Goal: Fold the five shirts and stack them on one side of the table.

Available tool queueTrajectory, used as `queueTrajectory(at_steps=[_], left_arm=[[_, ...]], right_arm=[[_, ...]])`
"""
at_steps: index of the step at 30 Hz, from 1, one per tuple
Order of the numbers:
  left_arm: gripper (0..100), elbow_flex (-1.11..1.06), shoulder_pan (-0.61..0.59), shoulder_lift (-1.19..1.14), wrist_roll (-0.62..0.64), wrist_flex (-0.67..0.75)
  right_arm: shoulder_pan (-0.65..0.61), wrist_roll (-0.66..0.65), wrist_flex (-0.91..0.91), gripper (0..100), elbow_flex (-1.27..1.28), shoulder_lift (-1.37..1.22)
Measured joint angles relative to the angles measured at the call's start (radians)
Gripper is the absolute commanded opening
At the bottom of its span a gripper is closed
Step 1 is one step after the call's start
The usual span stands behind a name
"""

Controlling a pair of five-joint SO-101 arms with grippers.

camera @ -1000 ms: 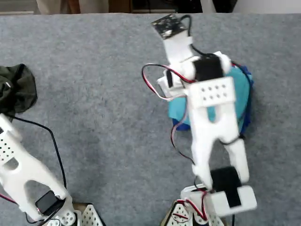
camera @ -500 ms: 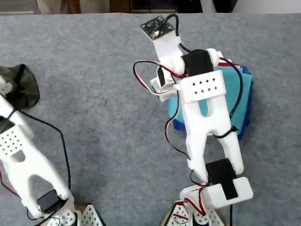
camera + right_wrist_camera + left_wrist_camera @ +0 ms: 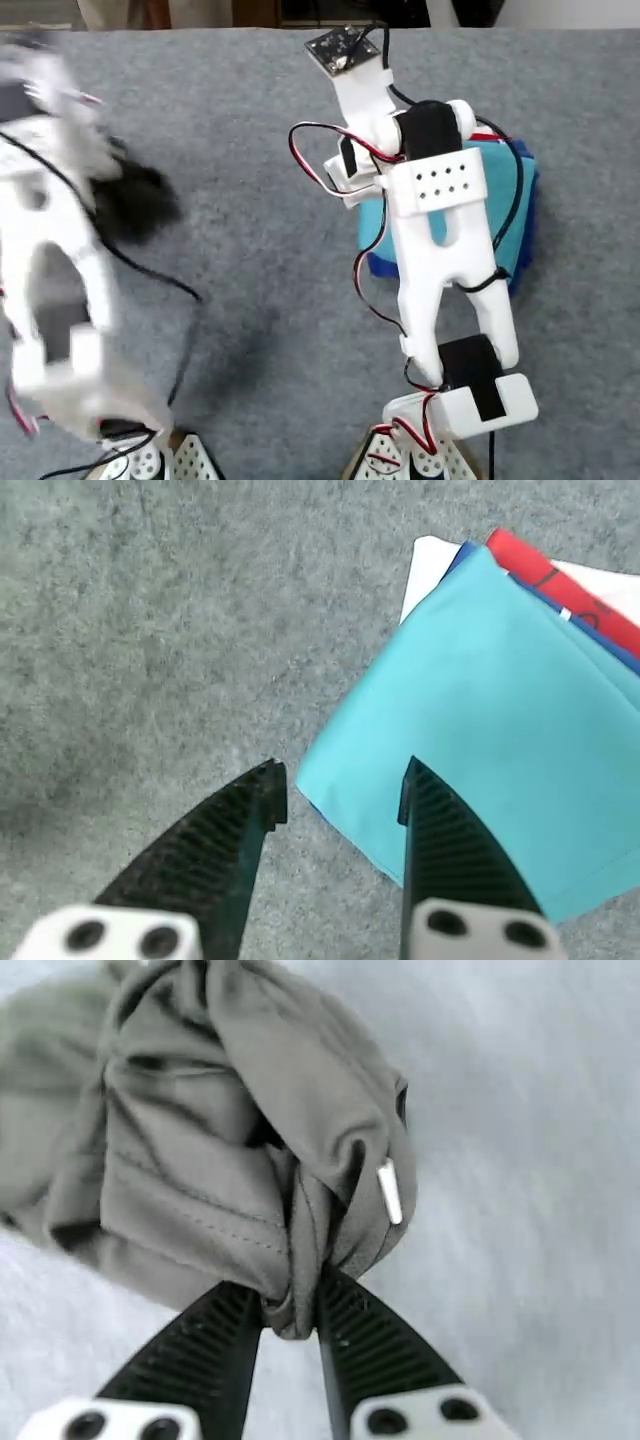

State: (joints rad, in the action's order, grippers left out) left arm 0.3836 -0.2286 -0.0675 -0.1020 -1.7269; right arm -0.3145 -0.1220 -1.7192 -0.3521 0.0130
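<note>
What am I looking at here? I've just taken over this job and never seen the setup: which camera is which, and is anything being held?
Two white robot arms work at a grey table. The high view looks down on both: the left arm and the right arm. The left wrist view rides on the left arm; the left gripper is shut on a crumpled grey-green shirt. In the right wrist view, the right gripper is open and holds nothing, above a corner of the teal shirt that tops the folded stack.
</note>
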Motion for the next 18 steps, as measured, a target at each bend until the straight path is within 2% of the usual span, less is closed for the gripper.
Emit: queueTrajectory(at_steps=[3,4,6,8,10,14,18], left_arm=[[2,-0.410,0.219,0.334,-0.005,0.115],[6,-0.523,0.279,0.448,-0.002,0.157],[18,-0.697,0.350,0.655,0.034,0.201],[30,-0.799,0.368,0.812,0.080,0.199],[36,-0.844,0.361,0.910,0.127,0.167],[36,-0.855,0.227,1.010,0.161,0.121],[36,-0.858,0.048,1.053,0.153,0.114]], right_arm=[[0.000,0.000,0.014,19.8,-0.021,0.000],[0.000,0.000,0.025,19.9,-0.025,0.000],[0.000,0.000,0.048,20.0,-0.025,0.000],[0.000,0.000,0.072,22.3,-0.025,0.000],[-0.002,0.000,0.092,28.4,-0.025,0.000],[-0.071,0.002,0.112,39.6,-0.025,0.000],[-0.195,-0.002,0.118,37.6,-0.025,-0.057]])
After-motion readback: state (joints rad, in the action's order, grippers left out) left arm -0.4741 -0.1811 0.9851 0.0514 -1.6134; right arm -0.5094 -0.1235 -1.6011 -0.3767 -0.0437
